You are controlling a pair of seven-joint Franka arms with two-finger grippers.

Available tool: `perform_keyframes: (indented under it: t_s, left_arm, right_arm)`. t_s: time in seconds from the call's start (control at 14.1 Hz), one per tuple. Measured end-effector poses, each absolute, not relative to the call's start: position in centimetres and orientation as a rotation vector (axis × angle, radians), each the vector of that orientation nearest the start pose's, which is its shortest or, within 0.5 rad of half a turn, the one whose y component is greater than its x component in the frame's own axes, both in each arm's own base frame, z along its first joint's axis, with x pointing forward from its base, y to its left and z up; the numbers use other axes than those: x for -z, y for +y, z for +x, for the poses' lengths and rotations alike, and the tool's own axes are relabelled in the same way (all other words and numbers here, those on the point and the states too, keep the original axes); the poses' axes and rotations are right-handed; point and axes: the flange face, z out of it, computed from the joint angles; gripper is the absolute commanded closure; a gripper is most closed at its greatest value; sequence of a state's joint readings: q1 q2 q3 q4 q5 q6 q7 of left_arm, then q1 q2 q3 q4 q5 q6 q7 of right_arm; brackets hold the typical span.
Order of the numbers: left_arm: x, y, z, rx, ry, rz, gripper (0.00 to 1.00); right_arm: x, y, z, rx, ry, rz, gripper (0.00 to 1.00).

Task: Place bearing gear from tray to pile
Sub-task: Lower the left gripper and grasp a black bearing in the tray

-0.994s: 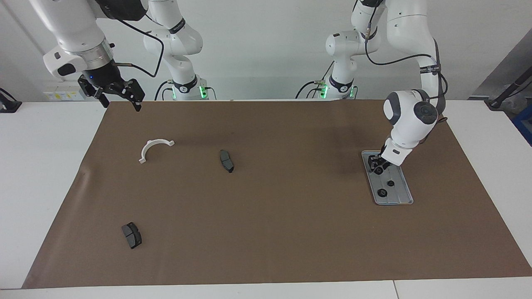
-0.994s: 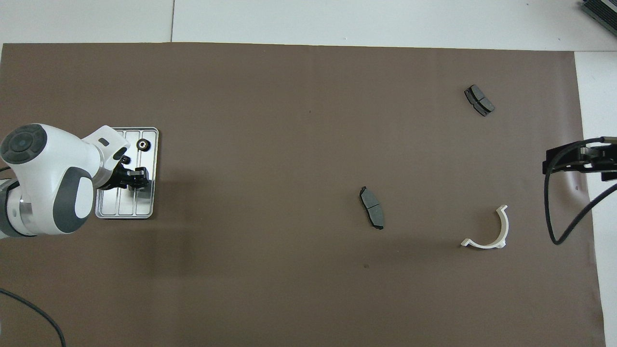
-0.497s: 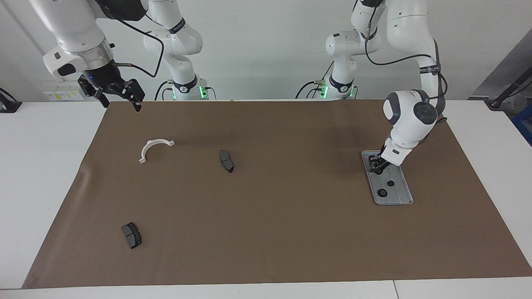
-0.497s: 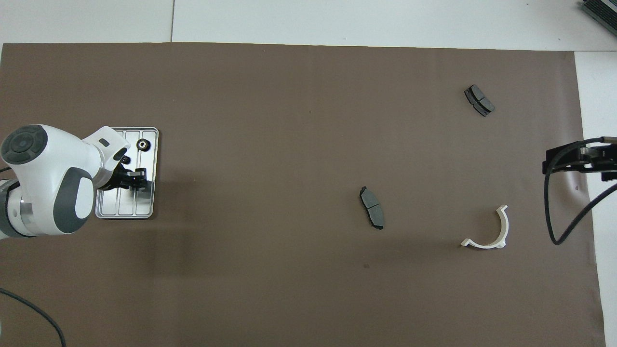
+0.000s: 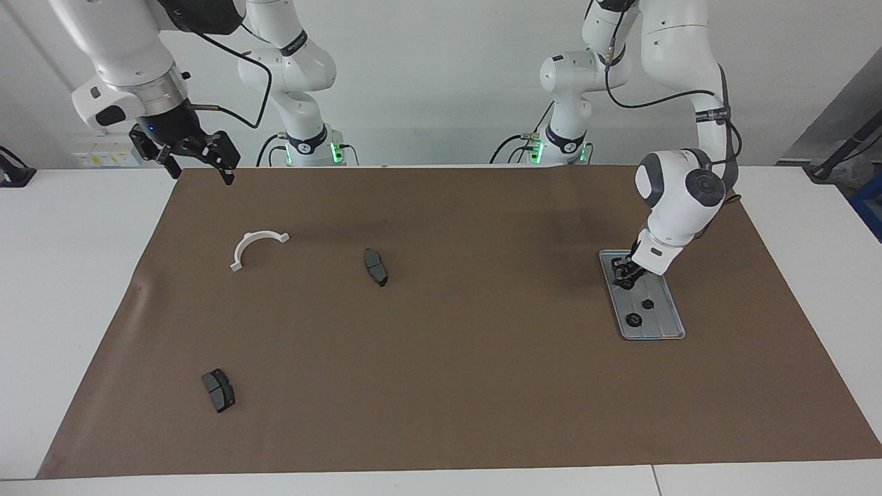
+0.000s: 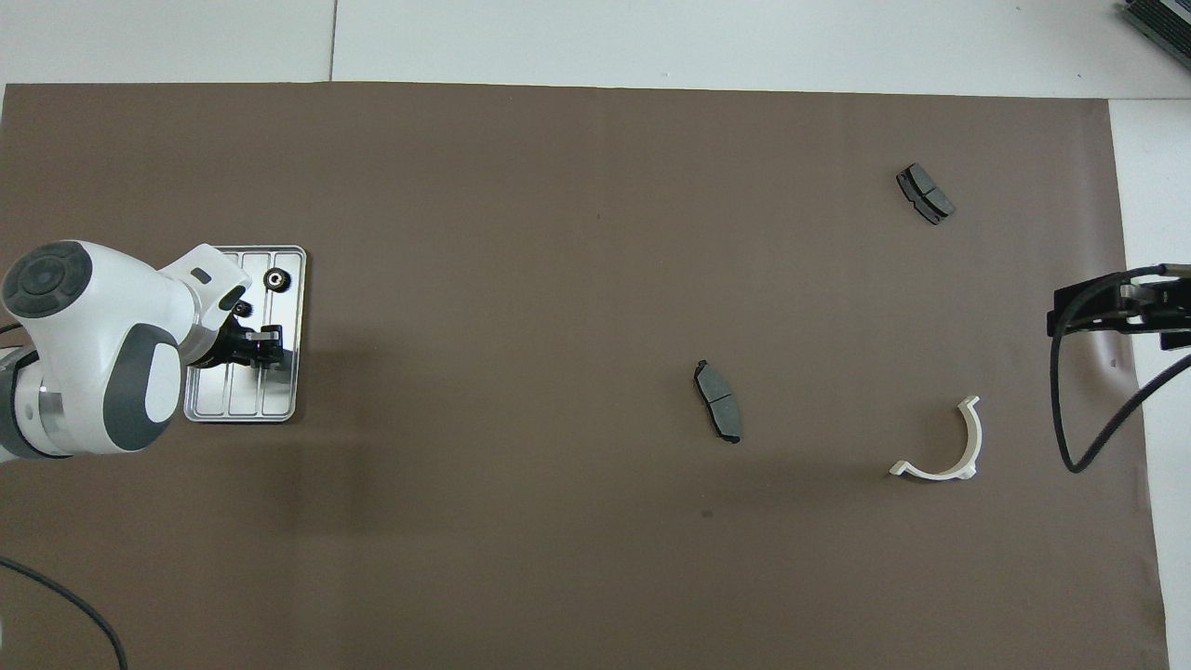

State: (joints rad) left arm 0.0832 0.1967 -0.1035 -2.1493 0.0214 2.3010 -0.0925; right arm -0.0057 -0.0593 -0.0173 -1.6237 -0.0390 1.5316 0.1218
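Note:
The silver-grey ridged tray (image 5: 665, 324) (image 6: 233, 405) lies on the brown mat toward the left arm's end of the table. Two small black bearing gears lie in it: one (image 5: 632, 319) (image 6: 276, 280) at the end farthest from the robots, one (image 5: 648, 304) (image 6: 242, 307) near the middle, partly under the arm in the overhead view. My left gripper (image 5: 624, 274) (image 6: 265, 341) hangs low over the tray's end nearest the robots, with something dark at its tip. My right gripper (image 5: 198, 169) is open and empty, raised over the mat's corner at the right arm's end. No pile of gears shows.
A white half-ring bracket (image 5: 256, 246) (image 6: 940, 447) and two dark brake pads, one (image 5: 375, 266) (image 6: 717, 401) mid-table and one (image 5: 218, 390) (image 6: 925, 193) farther from the robots, lie on the mat (image 5: 441, 386). White table borders the mat.
My left gripper has closed further over the tray's near end. The right arm and the other objects have not moved.

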Motion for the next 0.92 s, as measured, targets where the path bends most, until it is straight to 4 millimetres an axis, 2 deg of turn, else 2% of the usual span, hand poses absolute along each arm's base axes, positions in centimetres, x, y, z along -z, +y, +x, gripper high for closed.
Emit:
perform_keyframes:
  t_s: [0.57,0.78,0.92]
  left_arm:
    - [-30.8,-1.0,55.8,-0.066,-0.093,-3.142,0.68]
    - [-31.5,-1.1,56.4,-0.043,-0.093,-3.143,0.68]
    - [-32.8,-1.2,57.2,-0.038,-0.098,-3.143,0.68]
  right_arm:
    - [-62.9,-1.7,53.1,-0.049,0.231,-3.172,0.0]
    - [-62.9,-1.7,53.1,-0.049,0.231,-3.172,0.0]
    - [-62.9,-1.7,53.1,-0.049,0.231,-3.172,0.0]
